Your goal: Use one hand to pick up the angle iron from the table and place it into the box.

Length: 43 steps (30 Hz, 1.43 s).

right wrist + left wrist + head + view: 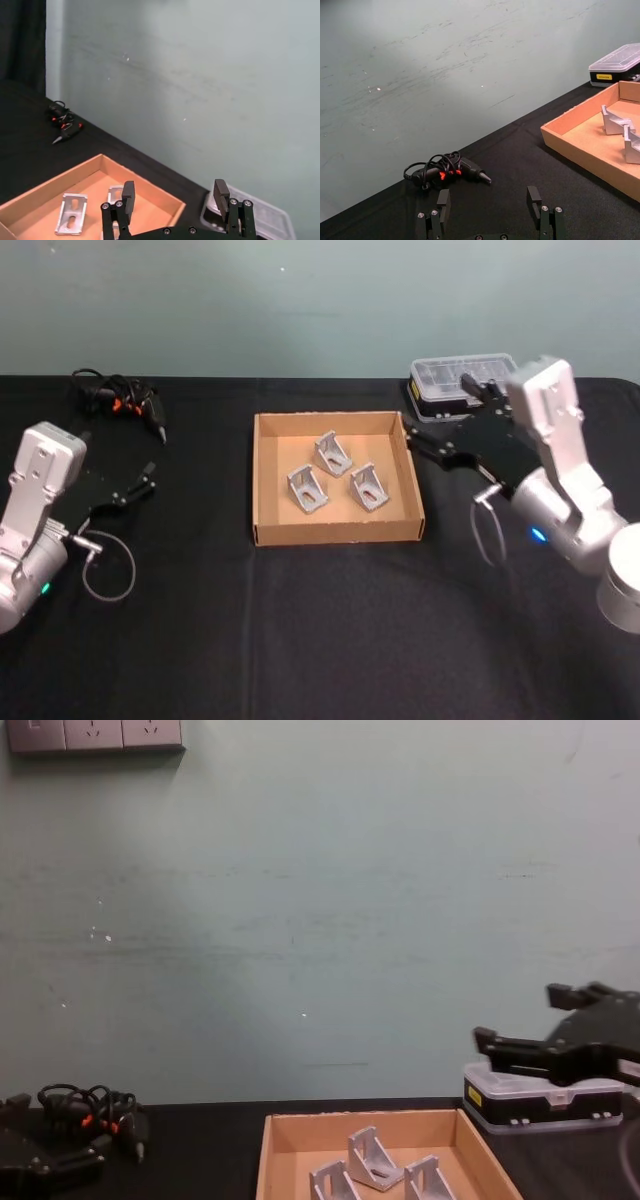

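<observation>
Left pincer at the far left above the black bench, fingers spread, gripping nothing; one cable bundle behind it. At centre, one tan box with three angle irons inside, none left on the bench. To the right, right pincer raised just beside the box's right wall, fingers parted and empty, one clear-lidded case behind it.

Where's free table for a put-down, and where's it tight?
Free: table in front of the box, and between the box and left gripper. Tight: right gripper, open, fills the gap between box and plastic case; three brackets sit in the box.
</observation>
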{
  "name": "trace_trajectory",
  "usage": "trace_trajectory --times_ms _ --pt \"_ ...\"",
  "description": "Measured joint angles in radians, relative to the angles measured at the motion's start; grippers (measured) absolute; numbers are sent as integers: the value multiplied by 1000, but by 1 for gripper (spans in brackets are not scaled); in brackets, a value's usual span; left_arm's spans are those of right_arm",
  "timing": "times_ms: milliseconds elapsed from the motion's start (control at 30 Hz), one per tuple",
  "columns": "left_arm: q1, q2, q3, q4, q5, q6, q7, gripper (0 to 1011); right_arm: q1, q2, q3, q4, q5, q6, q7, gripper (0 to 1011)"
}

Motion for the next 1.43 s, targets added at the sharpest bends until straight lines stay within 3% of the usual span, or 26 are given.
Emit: trace_trajectory --times_ms 200,467,1433 --pt "0 0 0 0 0 0 0 1000 -66 20 38 -16 -12 -102 -28 1002" --pt "0 0 0 0 0 0 0 1000 -116 22 69 -1 -12 -185 -33 1002" --pt "0 0 0 0 0 0 0 1000 -108 22 64 -4 -13 -173 -31 1002"
